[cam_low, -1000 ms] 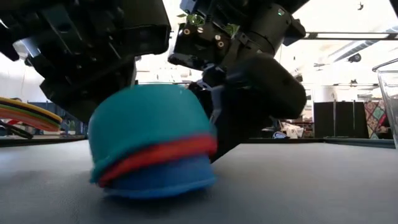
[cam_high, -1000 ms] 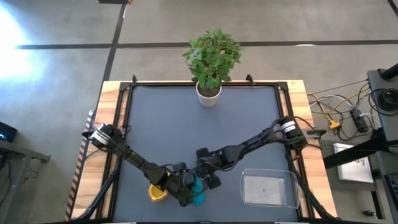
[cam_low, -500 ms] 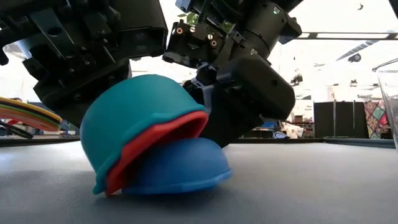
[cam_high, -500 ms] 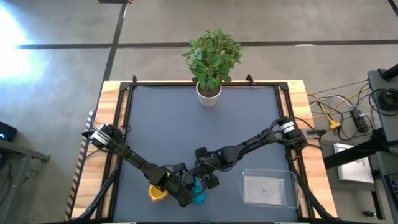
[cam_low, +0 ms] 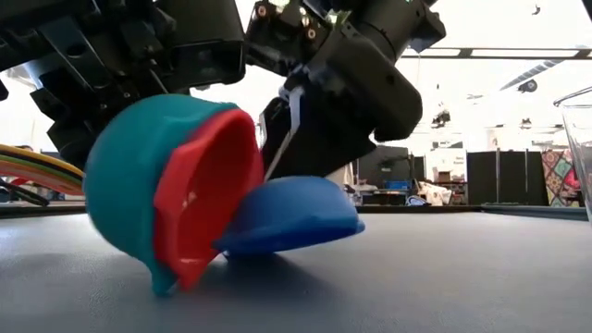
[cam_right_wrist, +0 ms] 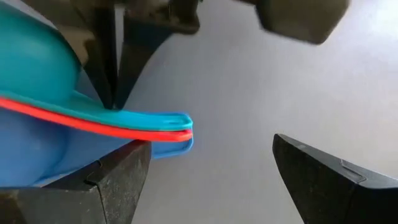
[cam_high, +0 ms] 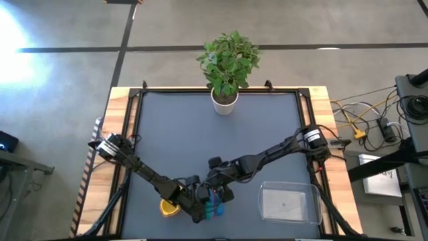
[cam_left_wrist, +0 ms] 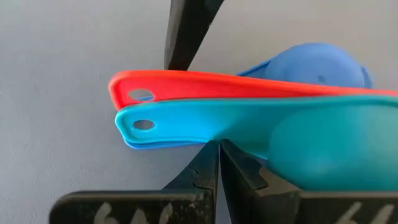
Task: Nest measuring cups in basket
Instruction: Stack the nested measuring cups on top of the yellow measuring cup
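High view: basket [cam_high: 289,203] sits at table's near right, nothing coloured visible in it; so far no cups delivered. Both arms converge near front centre on a small teal/blue cluster [cam_high: 212,209]; a second yellow/orange stack [cam_high: 168,206] lies just left of it, on the mat. Low view: teal cup [cam_low: 129,185] with red cup [cam_low: 205,208] nested inside, tipped on edge, rim facing right; blue cup [cam_low: 291,215] upside-down on the mat, touching them, apparently not seated in the nest. Striped stack edge [cam_low: 37,166] visible far left. Left wrist view: left gripper [cam_left_wrist: 217,163] pinched shut, tips pressed together under the teal handle [cam_left_wrist: 180,121]; doesn't look clamped on it, more of a prop. Red handle [cam_left_wrist: 186,87] lies directly on top. Right wrist view: right gripper [cam_right_wrist: 211,177] spread wide, one finger [cam_right_wrist: 112,183] against the blue cup, the handles between the jaws, nothing gripped. Judgement: approx. early–mid stage; partial nests formed, blue still to seat, stacks to merge, transfer to basket outstanding.
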### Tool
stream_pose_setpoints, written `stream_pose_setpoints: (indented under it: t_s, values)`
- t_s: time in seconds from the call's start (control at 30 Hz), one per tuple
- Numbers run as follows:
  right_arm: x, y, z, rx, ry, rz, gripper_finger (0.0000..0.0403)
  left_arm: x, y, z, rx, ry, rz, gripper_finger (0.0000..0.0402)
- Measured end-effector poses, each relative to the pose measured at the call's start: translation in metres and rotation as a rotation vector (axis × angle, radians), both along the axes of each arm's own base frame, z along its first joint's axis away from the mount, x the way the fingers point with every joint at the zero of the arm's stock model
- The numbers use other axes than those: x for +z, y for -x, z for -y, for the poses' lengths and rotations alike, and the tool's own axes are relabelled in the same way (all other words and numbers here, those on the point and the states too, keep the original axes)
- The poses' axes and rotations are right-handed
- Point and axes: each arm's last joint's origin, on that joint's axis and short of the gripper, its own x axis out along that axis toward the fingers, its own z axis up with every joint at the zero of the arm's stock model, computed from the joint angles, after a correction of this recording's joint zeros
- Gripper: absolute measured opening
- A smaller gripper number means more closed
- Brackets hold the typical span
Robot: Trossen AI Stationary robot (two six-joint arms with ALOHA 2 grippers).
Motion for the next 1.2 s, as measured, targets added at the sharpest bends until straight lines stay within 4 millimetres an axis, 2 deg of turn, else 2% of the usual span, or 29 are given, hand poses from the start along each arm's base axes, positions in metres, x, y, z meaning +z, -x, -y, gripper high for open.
stream_pose_setpoints:
  t_s: [0.3,0.47,0.87,0.97,1.2]
  values:
    - [0.007,-0.001,-0.001,0.005,-0.021,0.031,0.0327,0.002,0.004,-0.001,0.002,-0.034,-0.014,0.0000]
    - [0.009,-0.002,-0.001,0.009,-0.030,0.048,0.0327,0.012,0.009,0.002,0.008,-0.051,0.011,0.0000]
    - [0.008,0.000,-0.001,0.028,-0.006,0.029,0.0327,0.034,0.037,0.002,0.071,-0.068,0.030,0.0000]
    - [0.012,0.004,0.000,0.053,0.003,0.008,0.0327,0.042,0.037,0.002,0.076,-0.068,0.061,0.0000]
    - [0.024,0.013,0.001,0.053,-0.001,-0.016,0.0327,0.048,0.035,0.006,0.040,-0.052,0.067,0.0000]
